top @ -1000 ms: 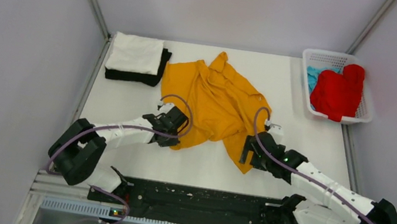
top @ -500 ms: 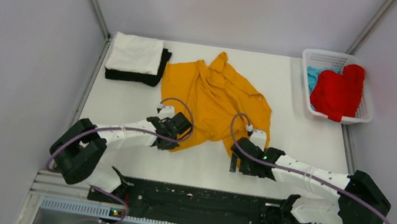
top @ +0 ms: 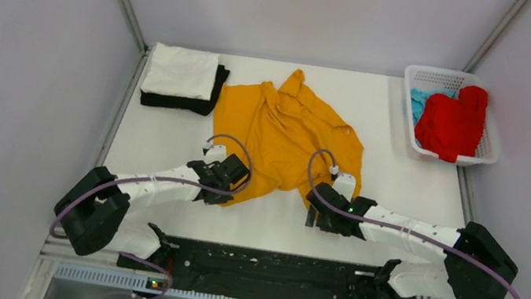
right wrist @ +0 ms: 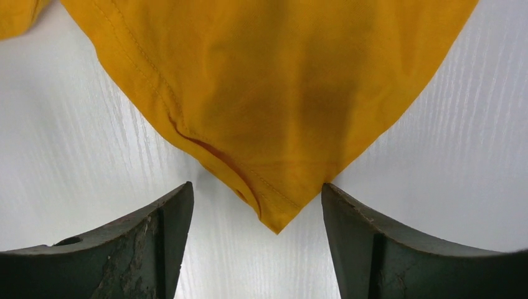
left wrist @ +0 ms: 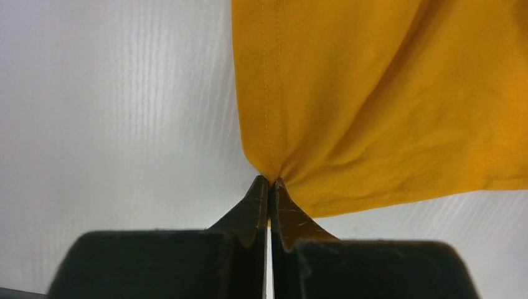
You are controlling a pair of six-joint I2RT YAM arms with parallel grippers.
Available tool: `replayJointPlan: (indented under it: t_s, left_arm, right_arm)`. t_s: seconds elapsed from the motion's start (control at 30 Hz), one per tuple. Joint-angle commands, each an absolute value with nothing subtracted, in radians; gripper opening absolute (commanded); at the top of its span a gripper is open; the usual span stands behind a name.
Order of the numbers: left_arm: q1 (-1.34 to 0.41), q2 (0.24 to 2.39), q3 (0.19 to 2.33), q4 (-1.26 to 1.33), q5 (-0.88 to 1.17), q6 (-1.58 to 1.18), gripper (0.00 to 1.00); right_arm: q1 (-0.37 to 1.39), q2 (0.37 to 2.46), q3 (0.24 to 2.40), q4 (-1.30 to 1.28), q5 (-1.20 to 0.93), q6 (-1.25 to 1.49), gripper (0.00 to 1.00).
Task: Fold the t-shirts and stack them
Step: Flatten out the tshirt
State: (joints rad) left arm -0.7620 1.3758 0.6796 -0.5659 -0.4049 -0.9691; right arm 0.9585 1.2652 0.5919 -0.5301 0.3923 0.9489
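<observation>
No legible text or markings anywhere.

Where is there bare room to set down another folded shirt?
Bare tabletop lies between the mustard cloth t-shirt and the white plastic lattice basket, and between the folded white-over-black shirt stack and left arm. Crowded: the middle, around left gripper and right gripper.

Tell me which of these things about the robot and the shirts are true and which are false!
1. The left gripper is shut on the edge of the orange-yellow shirt. True.
2. The right gripper is shut on that shirt too. False: it is open, a shirt corner lying between its fingers.
3. The red shirt sits in the white basket. True.
4. The white shirt lies under the black shirt. False: the white one is on top.
</observation>
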Motion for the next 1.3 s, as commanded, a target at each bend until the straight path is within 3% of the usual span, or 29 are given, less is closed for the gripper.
replayJointPlan:
  t_s: [0.0, 0.1, 0.2, 0.43, 0.7, 0.8, 1.03, 1.27]
  left_arm:
    - [-0.764, 1.262, 0.614, -0.550, -0.388, -0.953, 0.00]
    - [-0.764, 1.238, 0.607, -0.558, -0.412, -0.953, 0.00]
    - [-0.764, 1.257, 0.619, -0.570, -0.421, -0.960, 0.00]
    - [-0.764, 1.330, 0.651, -0.595, -0.447, -0.971, 0.00]
    - [-0.761, 1.288, 0.660, -0.556, -0.417, -0.918, 0.00]
    - [-0.742, 1.229, 0.715, -0.543, -0.418, -0.853, 0.00]
    - [-0.565, 1.131, 1.009, -0.585, -0.397, -0.697, 0.00]
    - [-0.543, 1.033, 1.345, -0.593, -0.443, -0.565, 0.00]
  right_arm:
    - [0.938, 1.290, 0.561, -0.510, 0.404, 1.002, 0.73]
    - [0.936, 1.297, 0.561, -0.520, 0.407, 1.004, 0.66]
    - [0.936, 1.314, 0.570, -0.539, 0.415, 1.003, 0.49]
    - [0.937, 1.366, 0.578, -0.618, 0.429, 1.011, 0.42]
    - [0.936, 1.299, 0.595, -0.629, 0.483, 0.978, 0.00]
    - [0.906, 1.224, 0.675, -0.628, 0.554, 0.908, 0.00]
    - [0.657, 1.051, 0.942, -0.537, 0.580, 0.628, 0.00]
    - [0.632, 0.951, 1.311, -0.555, 0.658, 0.413, 0.00]
